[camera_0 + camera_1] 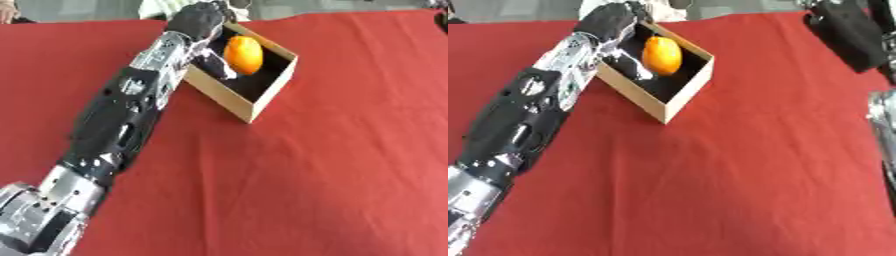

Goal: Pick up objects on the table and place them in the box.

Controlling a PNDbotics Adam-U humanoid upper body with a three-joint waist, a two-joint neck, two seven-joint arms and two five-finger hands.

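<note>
The table [332, 190] is covered edge to edge in red cloth, smooth and matte, with only faint creases across the middle and near side.

From about 7 o'clock the left arm [114, 125] rises across the picture toward 12: a silver, ribbed metal section nearest the camera, then a long glossy black shell with rounded openings, then another silver jointed stretch at the wrist.

Past the middle of the table, at about 12 o'clock, sits the box [262, 95], a shallow rectangular tray of plain tan cardboard with thin straight walls and a dark, dull interior. It lies askew, one corner pointing toward the camera.

Inside it is the orange [244, 54], a smooth, slightly oval fruit of bright, even colour, lying in the far half of the box against the dark floor.

The left hand [199, 22] is over the box's left wall, at 9 o'clock of the orange. Its black back bulges above the rim, and a pale fingertip shows down inside, just beside the fruit. Whether the fingers touch or curl round the orange cannot be told from either view.

At the right edge of the right eye view, from 1 to 4 o'clock, parts of the right arm [850, 35] show, black above and silver below; the black part is its hand.
</note>
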